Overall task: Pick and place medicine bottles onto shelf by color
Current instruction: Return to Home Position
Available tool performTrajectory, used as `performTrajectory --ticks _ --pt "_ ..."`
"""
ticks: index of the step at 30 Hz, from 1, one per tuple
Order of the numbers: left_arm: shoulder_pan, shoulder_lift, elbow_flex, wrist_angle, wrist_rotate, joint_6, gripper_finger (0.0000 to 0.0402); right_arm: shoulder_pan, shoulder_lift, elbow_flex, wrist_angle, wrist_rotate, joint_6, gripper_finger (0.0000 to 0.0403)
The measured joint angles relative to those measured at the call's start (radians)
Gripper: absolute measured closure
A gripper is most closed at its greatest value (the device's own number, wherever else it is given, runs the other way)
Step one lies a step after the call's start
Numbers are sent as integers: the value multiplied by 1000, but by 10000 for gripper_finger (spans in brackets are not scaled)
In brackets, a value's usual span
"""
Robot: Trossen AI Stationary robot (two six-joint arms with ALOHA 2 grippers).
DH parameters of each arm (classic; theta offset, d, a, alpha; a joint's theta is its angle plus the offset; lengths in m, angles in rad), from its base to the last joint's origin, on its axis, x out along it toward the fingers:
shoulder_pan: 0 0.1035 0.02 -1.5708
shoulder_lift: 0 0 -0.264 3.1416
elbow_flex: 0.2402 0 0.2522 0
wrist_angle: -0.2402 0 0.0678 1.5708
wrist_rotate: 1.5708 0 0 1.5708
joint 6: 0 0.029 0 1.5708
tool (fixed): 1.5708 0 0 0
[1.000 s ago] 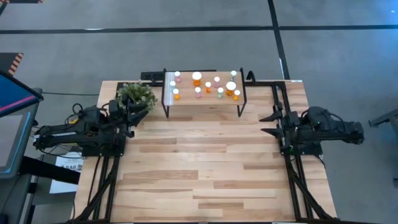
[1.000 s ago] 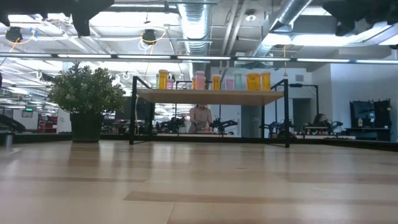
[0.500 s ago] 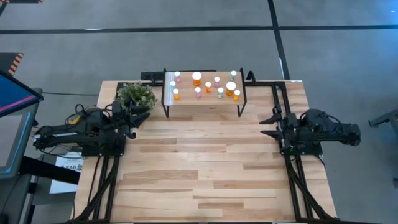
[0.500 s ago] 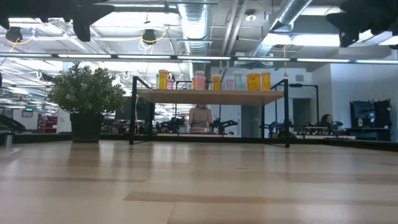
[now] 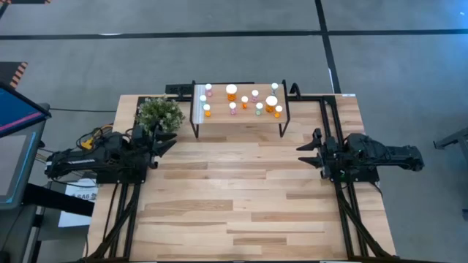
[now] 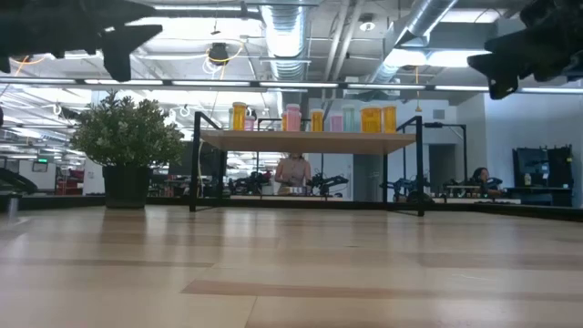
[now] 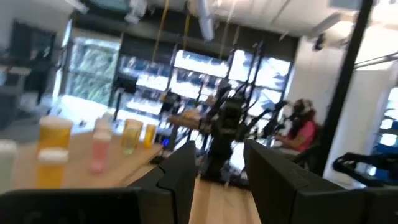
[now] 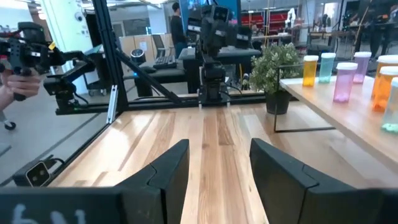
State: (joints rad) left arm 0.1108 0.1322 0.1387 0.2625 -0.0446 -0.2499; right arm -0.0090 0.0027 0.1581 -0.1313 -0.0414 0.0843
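Observation:
The shelf (image 5: 238, 118) stands at the table's far edge on thin black legs. Several medicine bottles (image 5: 231, 92) with white caps stand upright on its wood top, orange, pink and green; the low view shows the bottles (image 6: 291, 117) in a row on the shelf (image 6: 310, 141). My left gripper (image 5: 165, 142) hovers open above the table's left side, near the plant. My right gripper (image 5: 307, 154) hovers open above the right side. Both are empty. The wrist views show the bottles (image 7: 99, 146) (image 8: 345, 81) beyond the open left gripper (image 7: 217, 180) and right gripper (image 8: 217, 168).
A potted plant (image 5: 159, 112) stands left of the shelf at the far left of the table. A black frame rail (image 5: 333, 109) runs along the far and right edges. Bare wood tabletop (image 5: 241, 190) lies between the two arms. People show in the room behind.
Both arms have come down over the table. My left gripper has moved lower, still near the plant. My right gripper has moved almost straight down. In the low view both have dropped lower. The bottles and shelf have stayed put.

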Motion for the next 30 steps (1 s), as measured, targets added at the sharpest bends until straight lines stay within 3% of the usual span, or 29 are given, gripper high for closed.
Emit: performTrajectory --ticks 5,12,18,22,26,30 --pt "0 -135 0 -67 11 67 278 0 0 -2 -13 0 21 212" --pt "0 -116 -9 -134 12 70 278 1 0 -2 -59 26 24 212" --pt "0 -127 -105 -140 15 53 279 -1 1 -54 -56 73 49 212" --pt "0 -129 -127 -160 17 45 302 -9 0 -86 -21 86 58 218" --pt "0 -129 -128 -157 72 53 359 -10 0 -91 13 75 25 260" --pt "0 -129 -129 -168 106 65 395 -11 1 -102 36 74 -11 341"
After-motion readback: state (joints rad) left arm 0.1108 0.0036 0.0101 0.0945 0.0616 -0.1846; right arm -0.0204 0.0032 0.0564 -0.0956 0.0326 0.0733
